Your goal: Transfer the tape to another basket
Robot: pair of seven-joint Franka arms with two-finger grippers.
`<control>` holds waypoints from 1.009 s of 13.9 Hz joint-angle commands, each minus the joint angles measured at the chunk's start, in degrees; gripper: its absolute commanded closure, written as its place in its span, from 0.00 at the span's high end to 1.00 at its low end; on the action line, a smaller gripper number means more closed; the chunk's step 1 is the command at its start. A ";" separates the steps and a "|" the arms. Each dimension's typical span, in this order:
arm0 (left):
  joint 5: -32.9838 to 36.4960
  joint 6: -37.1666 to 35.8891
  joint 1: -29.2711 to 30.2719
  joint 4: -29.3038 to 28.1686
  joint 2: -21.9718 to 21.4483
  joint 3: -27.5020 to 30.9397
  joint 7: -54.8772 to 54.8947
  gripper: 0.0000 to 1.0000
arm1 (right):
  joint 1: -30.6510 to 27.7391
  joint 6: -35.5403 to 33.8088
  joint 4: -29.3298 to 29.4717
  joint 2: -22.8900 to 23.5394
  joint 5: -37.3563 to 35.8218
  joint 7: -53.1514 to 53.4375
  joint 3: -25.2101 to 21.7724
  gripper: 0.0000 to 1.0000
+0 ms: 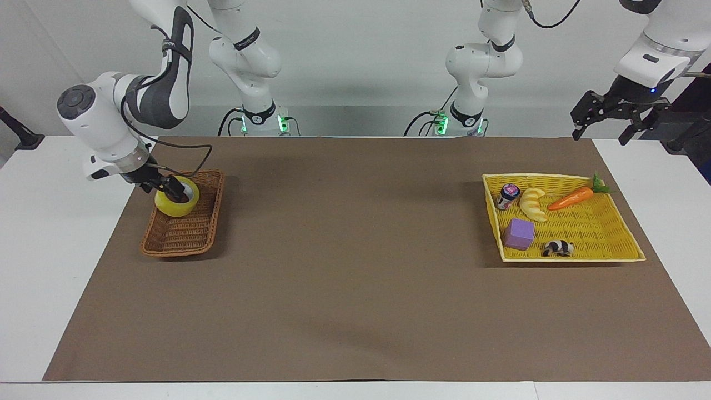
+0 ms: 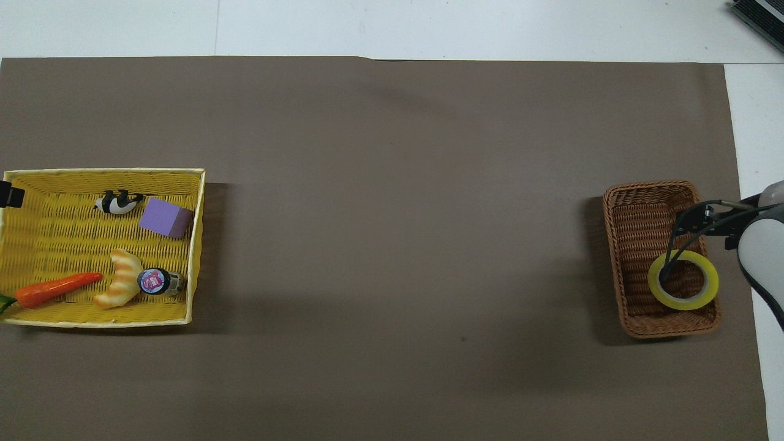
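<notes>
The yellow tape lies tilted in the brown wicker basket, at the basket's end nearer to the robots. My right gripper hangs open just above the tape and the basket's rim, with nothing held. A thin black cable droops from it over the roll's hole. My left gripper waits open, raised over the table's edge at the left arm's end, above the yellow tray's corner.
A flat yellow woven tray at the left arm's end holds a carrot, a croissant toy, a small jar, a purple block and a panda figure. Brown paper covers the table.
</notes>
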 commanded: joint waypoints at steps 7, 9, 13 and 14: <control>0.07 -0.37 0.43 -1.50 -1.42 -0.34 0.07 1.00 | 2.93 -1.48 9.94 0.28 -1.43 -0.37 6.11 1.00; 0.07 -0.37 0.43 -1.41 -1.42 -0.34 0.07 1.00 | 2.93 -3.66 12.39 0.36 -1.26 -0.29 6.19 1.00; 0.07 -0.28 0.43 -1.42 -1.42 -0.34 0.07 1.00 | 3.02 -6.75 15.65 0.72 -1.08 -0.29 6.37 1.00; 0.07 -0.37 0.43 -1.50 -1.42 -0.34 0.07 1.00 | 3.02 -6.76 15.74 0.72 -0.91 -0.29 6.37 1.00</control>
